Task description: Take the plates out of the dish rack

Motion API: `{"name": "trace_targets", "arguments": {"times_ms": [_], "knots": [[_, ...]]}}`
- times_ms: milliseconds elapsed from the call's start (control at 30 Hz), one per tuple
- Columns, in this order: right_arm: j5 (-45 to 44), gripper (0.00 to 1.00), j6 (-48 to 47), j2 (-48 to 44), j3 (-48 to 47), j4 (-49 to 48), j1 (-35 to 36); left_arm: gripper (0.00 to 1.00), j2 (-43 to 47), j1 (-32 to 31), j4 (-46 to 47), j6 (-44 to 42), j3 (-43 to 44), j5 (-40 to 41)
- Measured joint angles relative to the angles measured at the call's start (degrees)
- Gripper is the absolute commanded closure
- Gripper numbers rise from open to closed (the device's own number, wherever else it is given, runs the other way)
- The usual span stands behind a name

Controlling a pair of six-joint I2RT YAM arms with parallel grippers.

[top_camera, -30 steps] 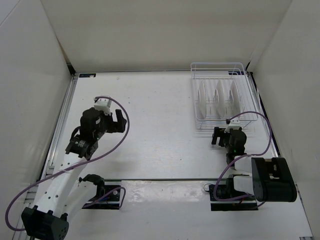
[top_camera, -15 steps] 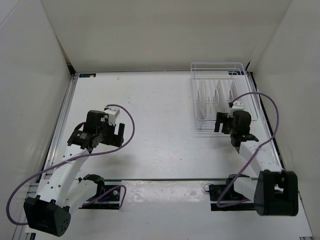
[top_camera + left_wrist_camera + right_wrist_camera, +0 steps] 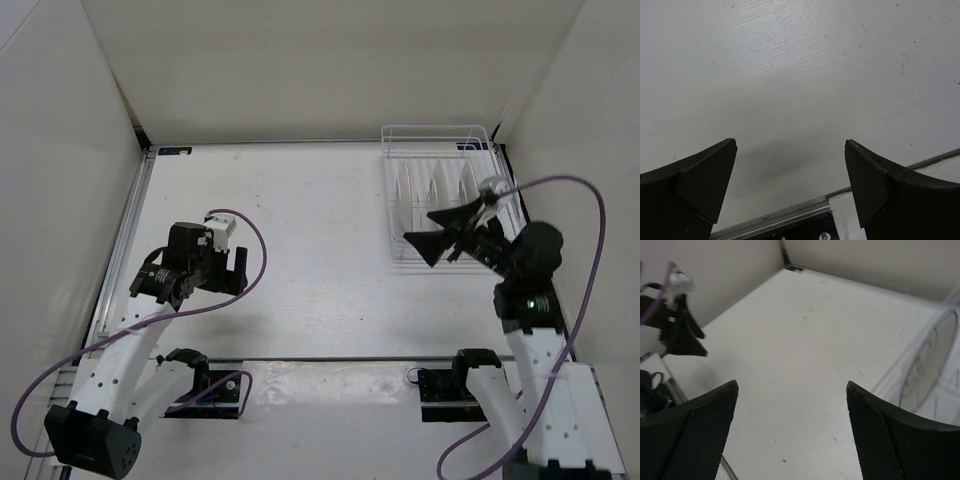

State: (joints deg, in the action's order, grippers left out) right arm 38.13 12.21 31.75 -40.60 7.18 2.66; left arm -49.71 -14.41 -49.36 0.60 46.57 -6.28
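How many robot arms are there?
2. The left arm reaches over the left side of the table. The right arm reaches toward the dish rack at the far right. Nothing suggests another is hidden.

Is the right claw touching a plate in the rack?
Cannot tell: the wrist view shows the right claw open, one finger covering part of the plate; top view overlaps them.

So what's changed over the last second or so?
The right gripper rose from low over the table and now hangs at the near end of the dish rack, jaws wide open, holding nothing. The left gripper, also open, drew back slightly toward its base. The rack and the plates stayed put.
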Motion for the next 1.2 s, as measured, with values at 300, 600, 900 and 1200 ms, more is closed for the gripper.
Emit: {"name": "trace_targets", "arguments": {"times_ms": [300,600,900,1200], "knots": [[15.08,0.1,14.64,27.67,-21.22,-0.63,-0.02,0.0,-0.48,0.0,-0.98,0.5,0.33,0.17],[-3.17,0.25,11.28,33.24,-27.28,11.26,0.07,0.0,-0.61,0.0,-1.46,0.92,0.33,0.2],[-13.31,0.48,8.2,43.69,-37.55,14.47,1.99,0.0,-1.75,0.0,-1.68,0.94,0.98,0.2],[-22.88,0.54,3.63,56.02,-45.05,19.8,7.5,0.0,-2.08,0.0,-1.7,0.94,0.98,0.52]]}}
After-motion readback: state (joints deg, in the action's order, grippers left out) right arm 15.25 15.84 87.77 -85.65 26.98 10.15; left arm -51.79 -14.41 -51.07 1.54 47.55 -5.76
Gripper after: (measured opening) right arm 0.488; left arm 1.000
